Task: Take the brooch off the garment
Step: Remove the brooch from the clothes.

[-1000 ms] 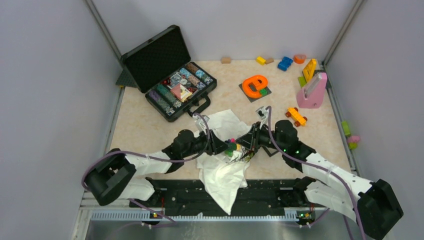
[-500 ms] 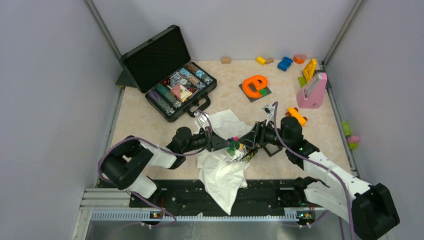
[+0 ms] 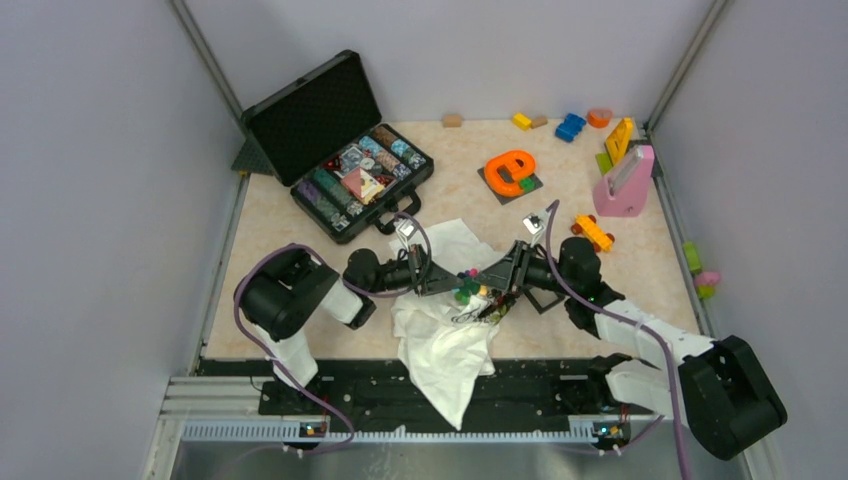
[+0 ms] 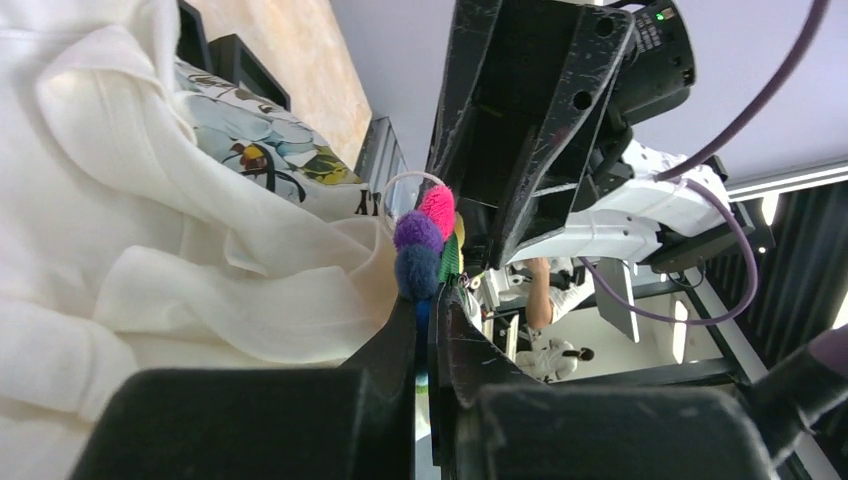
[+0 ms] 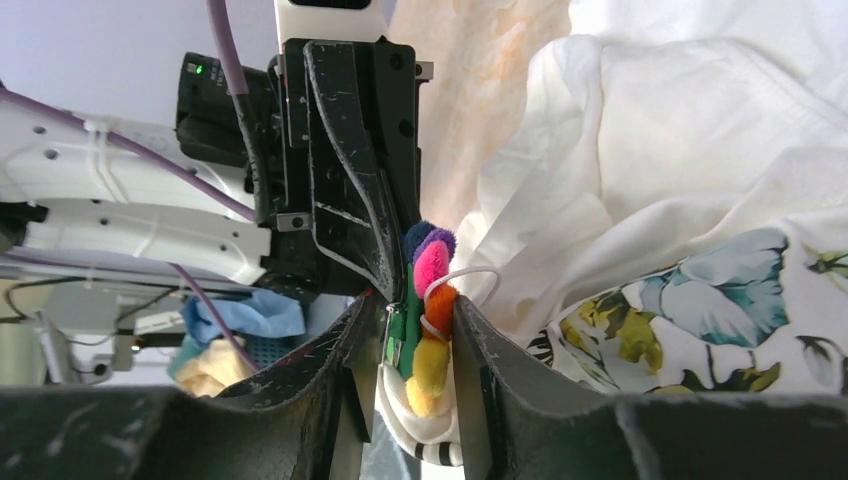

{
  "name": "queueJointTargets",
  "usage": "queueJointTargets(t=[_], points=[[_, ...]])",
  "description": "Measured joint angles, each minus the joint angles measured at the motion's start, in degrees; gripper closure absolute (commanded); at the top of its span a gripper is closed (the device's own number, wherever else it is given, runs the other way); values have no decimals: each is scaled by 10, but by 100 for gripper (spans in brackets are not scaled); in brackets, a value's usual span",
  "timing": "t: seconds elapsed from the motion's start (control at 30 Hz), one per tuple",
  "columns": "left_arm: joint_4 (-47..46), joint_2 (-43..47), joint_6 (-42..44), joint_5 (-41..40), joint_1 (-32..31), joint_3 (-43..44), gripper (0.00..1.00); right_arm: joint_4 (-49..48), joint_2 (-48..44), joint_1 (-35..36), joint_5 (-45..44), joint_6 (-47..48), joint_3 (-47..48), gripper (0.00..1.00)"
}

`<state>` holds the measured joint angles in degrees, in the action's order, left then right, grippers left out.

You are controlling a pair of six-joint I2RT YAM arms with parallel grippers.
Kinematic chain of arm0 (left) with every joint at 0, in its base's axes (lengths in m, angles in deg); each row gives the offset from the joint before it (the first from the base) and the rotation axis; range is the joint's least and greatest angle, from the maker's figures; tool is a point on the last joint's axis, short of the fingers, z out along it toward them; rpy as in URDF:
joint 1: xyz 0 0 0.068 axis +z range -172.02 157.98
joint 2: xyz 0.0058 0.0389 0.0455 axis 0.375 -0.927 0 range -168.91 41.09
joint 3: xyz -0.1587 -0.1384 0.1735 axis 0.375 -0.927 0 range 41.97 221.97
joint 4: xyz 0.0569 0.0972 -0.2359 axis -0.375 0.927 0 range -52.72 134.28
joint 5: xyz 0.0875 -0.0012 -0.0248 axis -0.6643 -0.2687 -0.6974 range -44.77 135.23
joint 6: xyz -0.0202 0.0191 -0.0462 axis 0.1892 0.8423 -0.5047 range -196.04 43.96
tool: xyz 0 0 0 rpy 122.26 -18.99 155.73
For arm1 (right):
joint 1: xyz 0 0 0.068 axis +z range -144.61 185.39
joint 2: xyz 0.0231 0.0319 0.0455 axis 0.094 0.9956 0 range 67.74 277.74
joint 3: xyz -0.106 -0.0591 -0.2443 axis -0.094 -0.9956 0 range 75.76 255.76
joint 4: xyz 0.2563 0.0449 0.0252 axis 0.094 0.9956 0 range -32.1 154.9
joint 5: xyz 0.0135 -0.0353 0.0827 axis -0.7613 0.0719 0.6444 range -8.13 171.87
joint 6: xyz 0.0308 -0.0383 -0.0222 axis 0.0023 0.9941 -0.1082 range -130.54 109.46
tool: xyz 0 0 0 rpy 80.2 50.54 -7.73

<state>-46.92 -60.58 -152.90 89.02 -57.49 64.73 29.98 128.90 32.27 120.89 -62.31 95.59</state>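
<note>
- We find the left gripper [image 4: 425,305] closed tight. Its tips sit at the blue bead of the small flower-shaped brooch of coloured beads [image 5: 432,262]. We cannot tell whether they pinch the brooch's edge or a fold of cloth.
- The right gripper [image 5: 415,310] faces it tip to tip, jaws closed in on the brooch. One pad lies against the green part, the other against the orange bead.
- The brooch sits between the two sets of jaws, on a raised fold of the white cloth garment with a floral print [image 5: 700,130]. The garment spreads beside and below both jaws.
- We judge the step in hand to be parting the brooch from the cloth. We advise drawing the right jaws slowly straight back, away from the left jaws. If the cloth rises with the brooch, the fastening is not free.
- A thin pale wire loop [image 5: 470,275] stands just outside the right jaws, toward the cloth. We judge it part of the fastening, and it may snag.
- Clearance between the two grippers is slight, so sideways motion risks contact.
- Well beyond the right jaws lie a small orange toy car [image 3: 593,232] and an orange e-shaped block [image 3: 510,170]. Beyond the left jaws stands an open black case [image 3: 310,115]. None of these obstructs the pull.
</note>
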Motion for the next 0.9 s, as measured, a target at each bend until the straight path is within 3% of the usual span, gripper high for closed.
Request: queueJointTargets(t=[0.3,0.9], points=[[-25,0,-17,4,0,3,100,-27,0,0,-7,-65,-5,69],[-28,0,-25,7,0,4,100,-21,0,1,-8,-68,-4,72]])
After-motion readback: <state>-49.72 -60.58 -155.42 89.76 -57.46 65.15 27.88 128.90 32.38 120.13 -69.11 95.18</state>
